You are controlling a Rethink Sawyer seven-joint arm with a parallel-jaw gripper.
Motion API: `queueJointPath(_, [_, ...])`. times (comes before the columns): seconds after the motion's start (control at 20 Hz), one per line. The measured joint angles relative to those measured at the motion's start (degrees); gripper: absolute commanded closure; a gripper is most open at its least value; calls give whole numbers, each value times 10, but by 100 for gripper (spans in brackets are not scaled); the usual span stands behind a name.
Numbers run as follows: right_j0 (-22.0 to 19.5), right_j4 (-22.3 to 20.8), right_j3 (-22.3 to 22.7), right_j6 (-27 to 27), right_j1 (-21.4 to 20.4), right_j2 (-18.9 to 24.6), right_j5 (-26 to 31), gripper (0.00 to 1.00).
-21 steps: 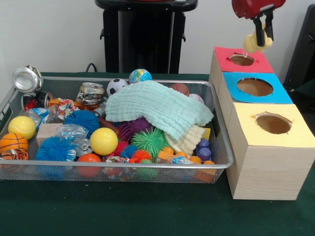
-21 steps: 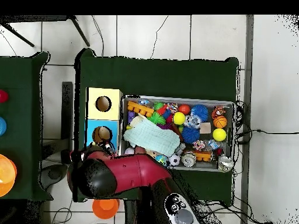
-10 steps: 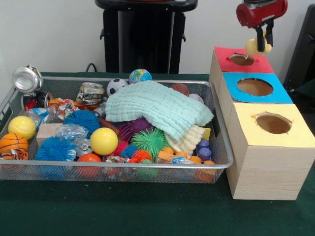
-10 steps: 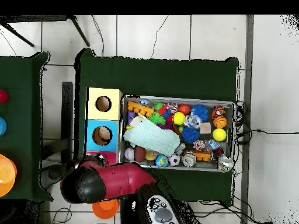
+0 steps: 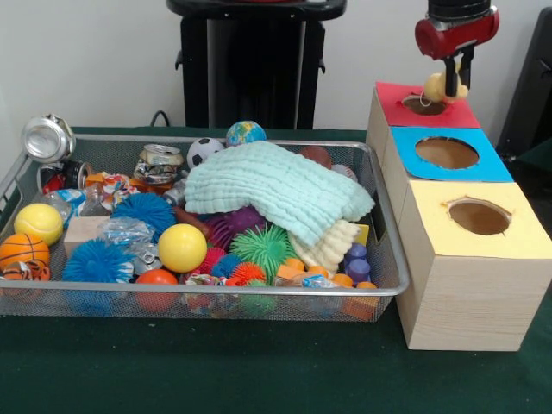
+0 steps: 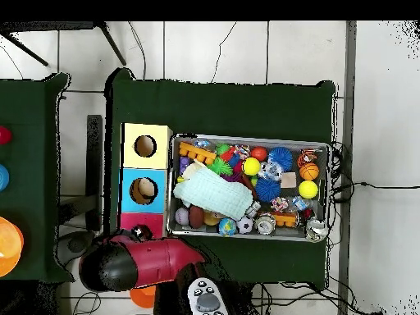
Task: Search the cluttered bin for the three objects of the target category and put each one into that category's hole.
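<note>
In the front view my gripper (image 5: pixel 458 83) hangs just above the red-topped box's hole (image 5: pixel 424 104), shut on a small pale yellow soft object (image 5: pixel 434 86). The object sits right over the hole's rim. From overhead, my red arm (image 6: pixel 135 261) covers the red box's near end (image 6: pixel 144 221), and the held object is hidden under it. The wire bin (image 5: pixel 207 297) holds balls, spiky toys, crushed cans and a mint green cloth (image 5: pixel 276 185) draped over the middle.
A blue-topped box (image 5: pixel 447 153) and a yellow-topped box (image 5: pixel 479 216), each with a round hole, stand in line with the red one beside the bin's right end. A black pedestal (image 5: pixel 254 69) rises behind the bin.
The gripper has carried the pale yellow object down and slightly left, from high above the red box to just over its hole. Overhead, the arm has swung away from the bin.
</note>
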Motion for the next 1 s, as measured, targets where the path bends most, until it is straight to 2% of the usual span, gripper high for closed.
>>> queueJointPath(0.6, [16,5,-4,0,2,-36,0,100])
queueJointPath(1.0, [19,5,-4,0,5,-38,-13,100])
